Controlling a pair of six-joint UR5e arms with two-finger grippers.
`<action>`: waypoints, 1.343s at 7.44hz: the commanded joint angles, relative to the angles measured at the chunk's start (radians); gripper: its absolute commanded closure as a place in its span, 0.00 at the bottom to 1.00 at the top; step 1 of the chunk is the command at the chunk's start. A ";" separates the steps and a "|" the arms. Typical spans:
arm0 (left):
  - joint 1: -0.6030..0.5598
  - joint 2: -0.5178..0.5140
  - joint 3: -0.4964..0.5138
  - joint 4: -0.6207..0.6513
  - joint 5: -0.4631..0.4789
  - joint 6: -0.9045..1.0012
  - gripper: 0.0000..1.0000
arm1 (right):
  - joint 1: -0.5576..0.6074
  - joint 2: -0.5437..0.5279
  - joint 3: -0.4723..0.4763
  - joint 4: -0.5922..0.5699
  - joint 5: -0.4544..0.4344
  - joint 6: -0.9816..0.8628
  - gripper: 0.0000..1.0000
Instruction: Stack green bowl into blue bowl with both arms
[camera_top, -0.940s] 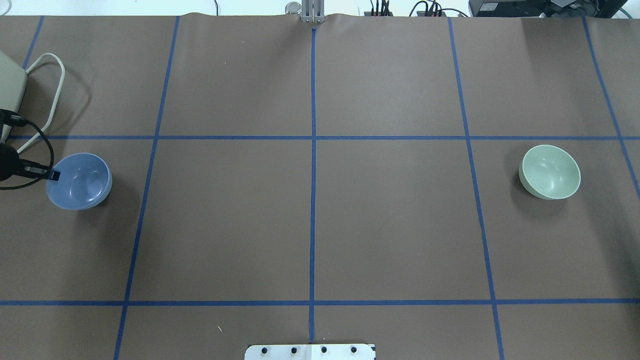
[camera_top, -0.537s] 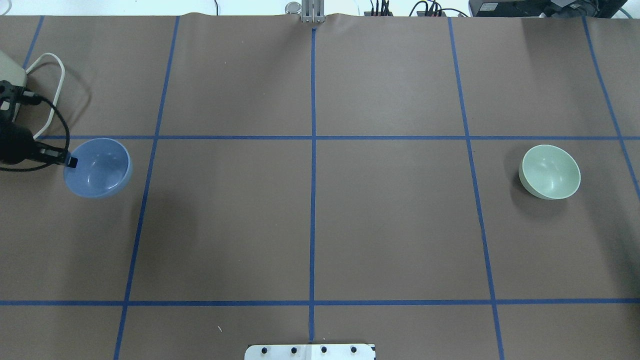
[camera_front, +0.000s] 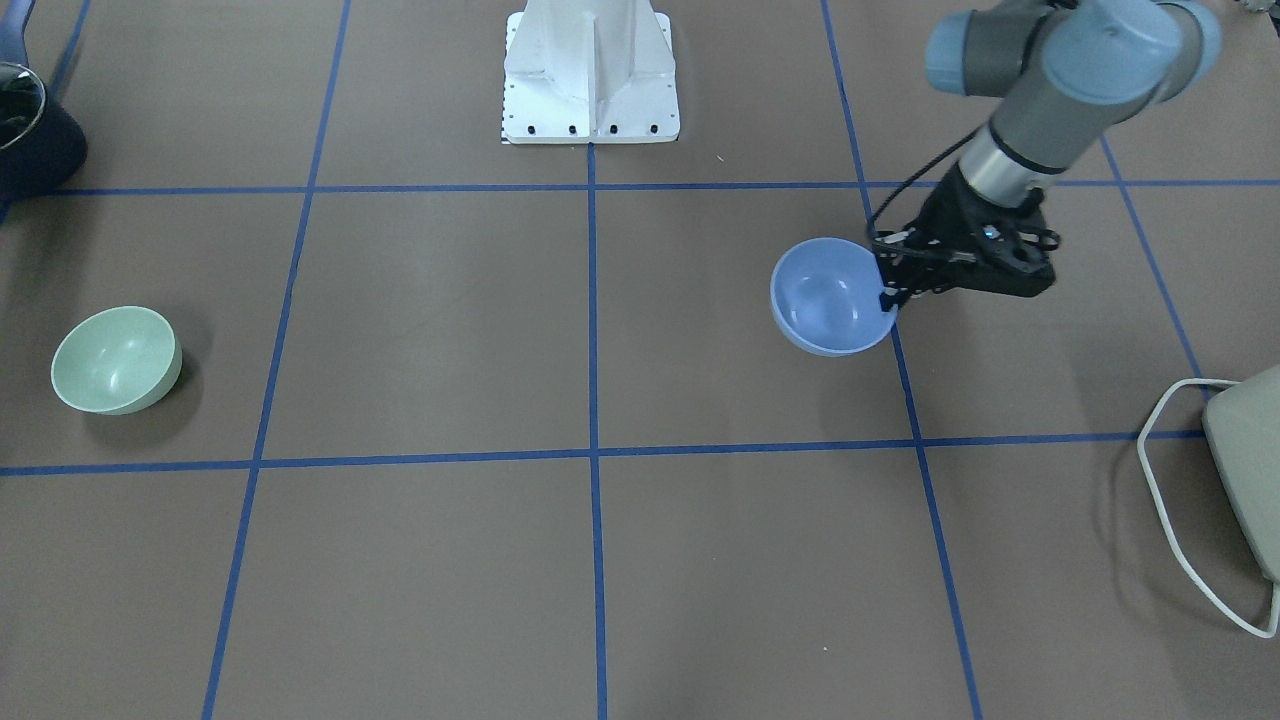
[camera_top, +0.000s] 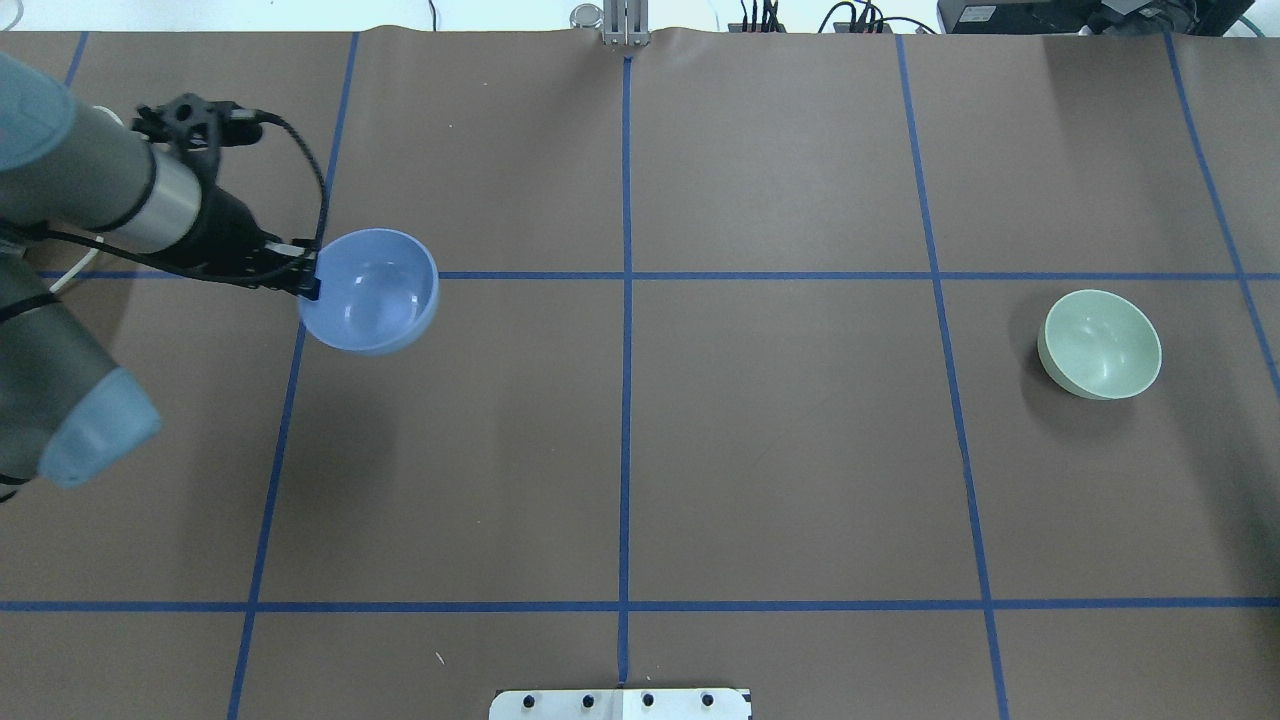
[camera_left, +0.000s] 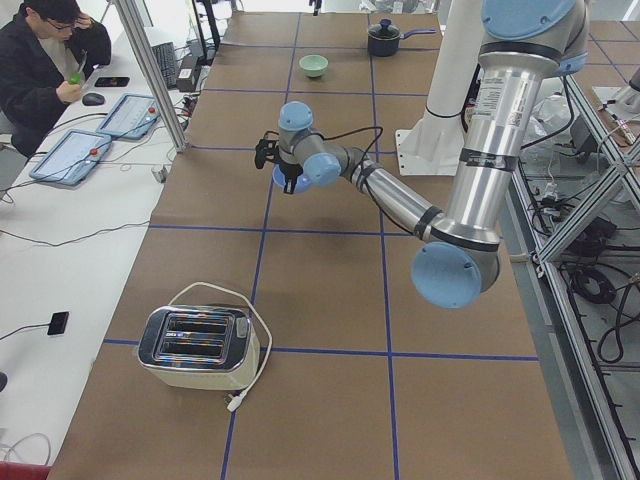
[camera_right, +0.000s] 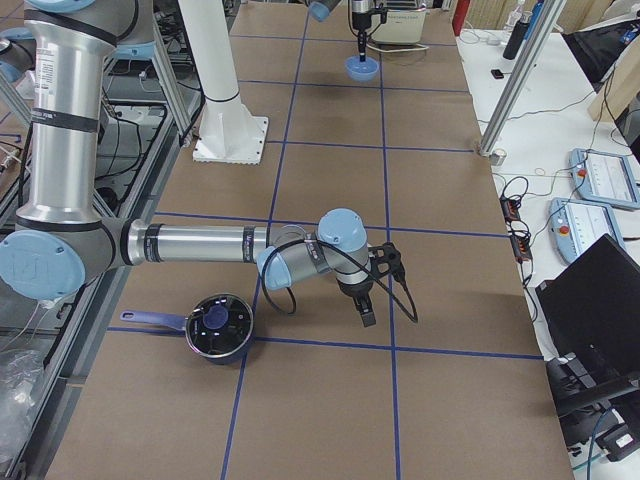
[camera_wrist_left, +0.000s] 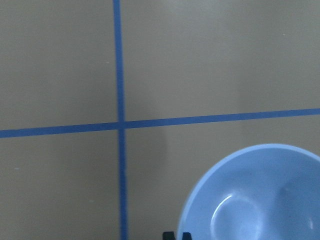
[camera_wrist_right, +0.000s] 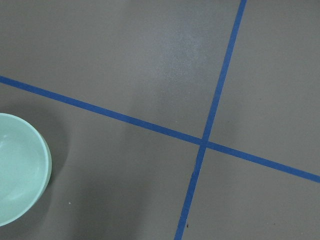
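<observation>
Left fingers (camera_top: 310, 289) pinch the rim of the blue bowl (camera_top: 372, 290), holding it above the table (camera_top: 640, 450). Only the right side view shows the right fingers (camera_right: 364, 314), wide or narrow I cannot tell. Their wrist camera catches the green bowl (camera_wrist_right: 20, 170), sitting on the table's far right.

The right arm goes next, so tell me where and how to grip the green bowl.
Pinch the green bowl by its rim from above, one finger inside, one outside: it sits upright, open side up, and its smooth round wall offers no other hold. Probably take the edge away from the blue bowl.
</observation>
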 joint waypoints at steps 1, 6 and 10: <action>0.178 -0.242 0.121 0.092 0.129 -0.155 1.00 | 0.000 0.003 0.000 -0.002 0.000 0.000 0.00; 0.284 -0.378 0.331 0.023 0.230 -0.170 1.00 | -0.005 0.010 0.001 0.000 -0.002 0.041 0.00; 0.301 -0.396 0.413 -0.065 0.272 -0.167 1.00 | -0.012 0.014 0.000 -0.002 -0.005 0.042 0.00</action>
